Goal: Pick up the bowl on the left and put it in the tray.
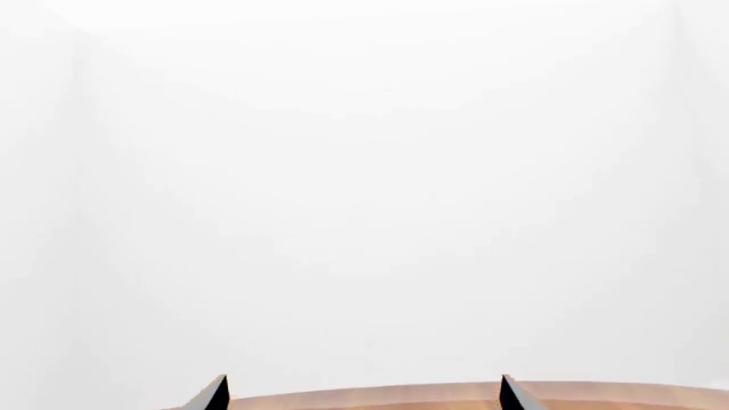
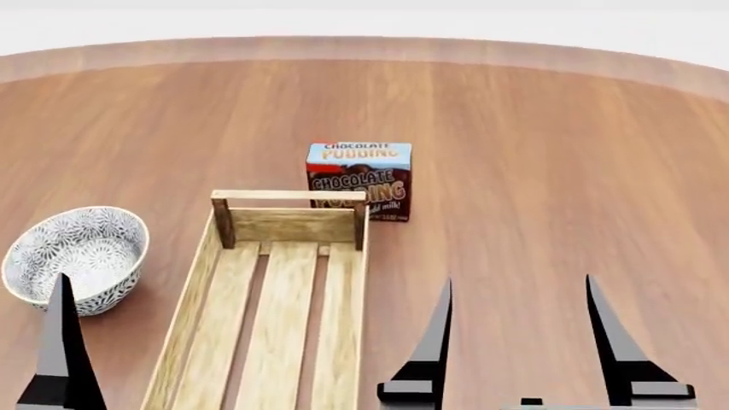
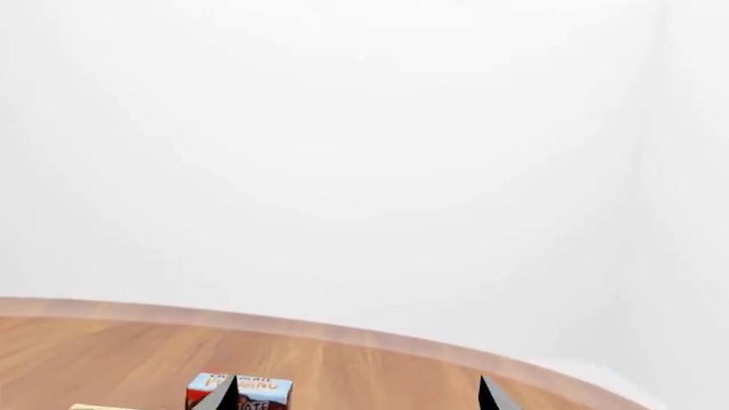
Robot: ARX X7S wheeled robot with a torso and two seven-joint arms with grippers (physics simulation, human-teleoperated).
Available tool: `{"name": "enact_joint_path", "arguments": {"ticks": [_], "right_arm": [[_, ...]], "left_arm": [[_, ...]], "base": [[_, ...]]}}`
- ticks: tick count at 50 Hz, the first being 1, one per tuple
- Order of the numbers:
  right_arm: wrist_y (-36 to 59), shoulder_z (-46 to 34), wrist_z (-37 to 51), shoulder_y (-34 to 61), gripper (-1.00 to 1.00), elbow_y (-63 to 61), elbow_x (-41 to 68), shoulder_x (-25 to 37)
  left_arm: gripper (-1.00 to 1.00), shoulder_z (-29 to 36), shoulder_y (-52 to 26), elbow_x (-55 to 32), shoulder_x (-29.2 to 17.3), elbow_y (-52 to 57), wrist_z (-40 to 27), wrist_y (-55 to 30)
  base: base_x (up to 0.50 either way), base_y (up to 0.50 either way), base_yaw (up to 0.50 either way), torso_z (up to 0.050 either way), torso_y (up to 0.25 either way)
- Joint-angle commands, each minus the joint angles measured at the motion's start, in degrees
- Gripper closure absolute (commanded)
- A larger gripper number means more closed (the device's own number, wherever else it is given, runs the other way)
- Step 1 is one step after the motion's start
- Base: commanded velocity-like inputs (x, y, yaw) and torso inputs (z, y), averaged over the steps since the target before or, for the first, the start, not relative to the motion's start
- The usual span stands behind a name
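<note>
The bowl (image 2: 78,256), white with a grey-blue floral pattern, sits upright on the table at the left, just beside the tray (image 2: 294,224), a long light-wood slatted crate with nothing in it. In the left wrist view my left gripper (image 1: 364,384) is open and holds nothing. Only one of its fingers (image 2: 60,342) shows in the head view, near the front edge, just in front of the bowl and apart from it. To the right of the tray my right gripper (image 2: 518,280) stands open with nothing between its fingers (image 3: 231,389).
A chocolate pudding box (image 2: 358,179) stands just past the tray's far end; the same pudding box (image 3: 268,391) shows low in the right wrist view. The round wooden table (image 2: 547,154) stretches to a curved far edge, and only a strip of that table (image 1: 376,397) reaches the left wrist view.
</note>
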Motion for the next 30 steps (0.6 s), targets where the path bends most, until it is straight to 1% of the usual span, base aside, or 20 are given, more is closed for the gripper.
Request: {"name": "enact_joint_path", "arguments": {"ticks": [1,12,13,16,18,20,30], "right_arm": [[0.15,-0.14,0.54,-0.01,-1.00,-0.08,0.34,0.36],[0.21,0.15,1.35,-0.07,-1.00,-0.42,0.71,0.44],[-1.11,0.06,1.63,-0.34,-1.00,-0.34,0.38,0.55],[-0.91,0.23,1.72,-0.57,-1.00,-0.81,0.73,0.64],[2.19,-2.14,2.33,0.25,-1.00,-1.18,-2.57,1.95],[1.43,-1.74,2.27,0.10,-1.00,-0.95,-1.76,1.66],[1.74,-2.26,2.53,0.38,-1.00,-0.85,-1.65,2.26]], "left_arm": [[-1.00,0.18,0.13,-0.31,-0.43,0.18,-0.53,0.20],[-1.00,0.17,-0.08,-1.00,-0.76,1.73,-1.10,-1.32],[-1.00,0.23,0.05,-0.94,-0.80,1.51,-1.15,-1.00],[-1.00,0.26,-0.02,-1.12,-0.89,1.64,-1.26,-1.14],[-1.00,0.24,0.09,-1.26,-0.92,1.48,-1.32,-0.86],[-1.00,0.17,-0.05,-1.59,-0.92,1.52,-1.34,-0.89],[-1.00,0.45,-0.15,-1.92,-1.17,0.93,-1.64,-0.31]], "base": [[0.50,0.00,0.00,0.000,0.000],[0.50,0.00,0.00,0.000,0.001],[0.03,0.00,0.00,0.000,0.000],[0.00,0.00,0.00,0.000,0.000],[0.00,0.00,0.00,0.000,0.000],[0.00,0.11,0.00,0.000,0.000],[0.00,0.49,0.00,0.000,0.000]]}}
